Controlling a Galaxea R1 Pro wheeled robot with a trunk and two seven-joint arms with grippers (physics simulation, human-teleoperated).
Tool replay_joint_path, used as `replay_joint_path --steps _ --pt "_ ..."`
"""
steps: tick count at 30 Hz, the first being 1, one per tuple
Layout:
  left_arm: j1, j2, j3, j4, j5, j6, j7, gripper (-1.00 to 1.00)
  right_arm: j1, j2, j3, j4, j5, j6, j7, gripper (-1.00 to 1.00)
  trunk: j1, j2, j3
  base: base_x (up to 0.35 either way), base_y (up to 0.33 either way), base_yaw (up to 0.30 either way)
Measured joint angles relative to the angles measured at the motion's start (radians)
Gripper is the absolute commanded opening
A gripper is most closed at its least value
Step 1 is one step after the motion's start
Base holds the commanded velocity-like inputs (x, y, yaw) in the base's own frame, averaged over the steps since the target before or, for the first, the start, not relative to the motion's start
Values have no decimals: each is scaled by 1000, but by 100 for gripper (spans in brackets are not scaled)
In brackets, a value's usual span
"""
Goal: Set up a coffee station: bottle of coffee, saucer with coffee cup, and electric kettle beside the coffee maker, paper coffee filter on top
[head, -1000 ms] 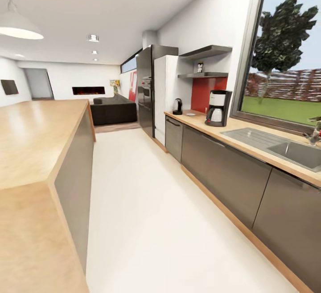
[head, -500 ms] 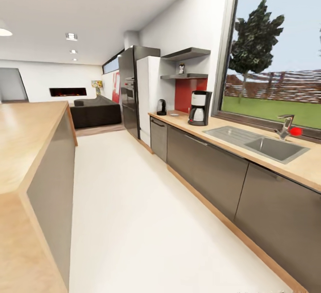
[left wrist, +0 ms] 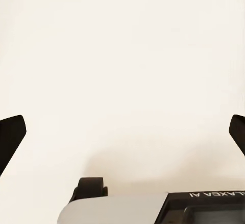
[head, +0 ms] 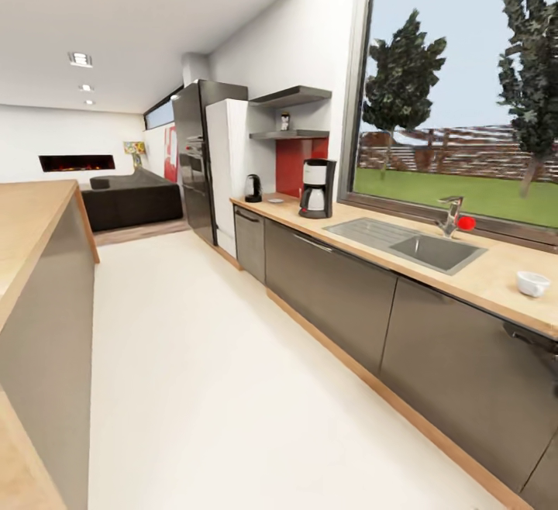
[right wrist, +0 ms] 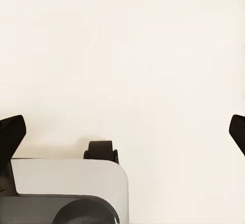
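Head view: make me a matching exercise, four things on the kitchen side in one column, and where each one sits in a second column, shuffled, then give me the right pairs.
Things:
1. coffee maker
2. kettle
3. white cup
4. small bottle

Places:
A. on the lower wall shelf
B. on the counter near the fridge end
C. on the counter between the red wall panel and the sink
D. on the counter on the near side of the sink

Pairs: 1-C, 2-B, 3-D, 4-A
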Motion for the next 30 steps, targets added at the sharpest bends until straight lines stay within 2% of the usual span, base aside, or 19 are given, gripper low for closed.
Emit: replay_joint_path --steps 30 --pt "0 0 0 0 0 0 0 100 0 0 1 0 0 -1 0 100 0 0 12 0 0 -242"
